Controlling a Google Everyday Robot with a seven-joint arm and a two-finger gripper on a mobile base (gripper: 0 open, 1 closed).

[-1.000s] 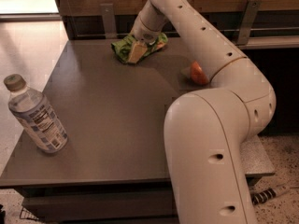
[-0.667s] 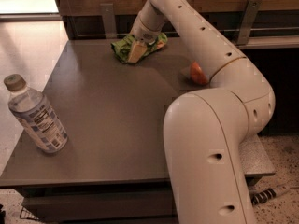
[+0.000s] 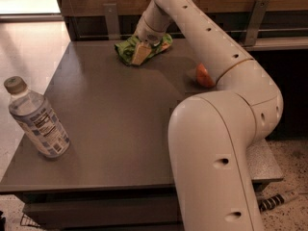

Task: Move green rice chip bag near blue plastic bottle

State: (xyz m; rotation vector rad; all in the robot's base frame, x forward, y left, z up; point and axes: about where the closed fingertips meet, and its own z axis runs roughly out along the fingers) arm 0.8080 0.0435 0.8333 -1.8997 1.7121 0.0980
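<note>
The biggest thing in view is the robot's arm (image 3: 216,143), smooth off-white plastic in fat rounded segments. It bulks up in the near right corner and narrows as it reaches to the far edge of the table. Small dark screw holes dot its shell.

Under it lies the table (image 3: 106,114), a flat square top in matte dark grey-brown with a slight sheen. It stands against a wood-panelled wall with two metal brackets (image 3: 111,19).

The blue plastic bottle (image 3: 37,120) stands at the near left corner, leaning slightly left. It is a ribbed, clear cylinder with a bluish tint, a grey-tan screw cap (image 3: 15,84) on top and a printed label (image 3: 48,129) wrapped round its lower half. How full it is cannot be told.

The green rice chip bag (image 3: 126,49) lies at the far edge of the table, well apart from the bottle. It is crinkled, shiny bright green foil, flattened and creased. Nothing of its contents shows.

A red apple (image 3: 204,75), round and glossy, sits to the right of the bag, partly hidden behind the arm.

The gripper (image 3: 141,53), tan at its tip, is down on the bag. Whether it has hold of the foil, or how wide it is, cannot be told.
</note>
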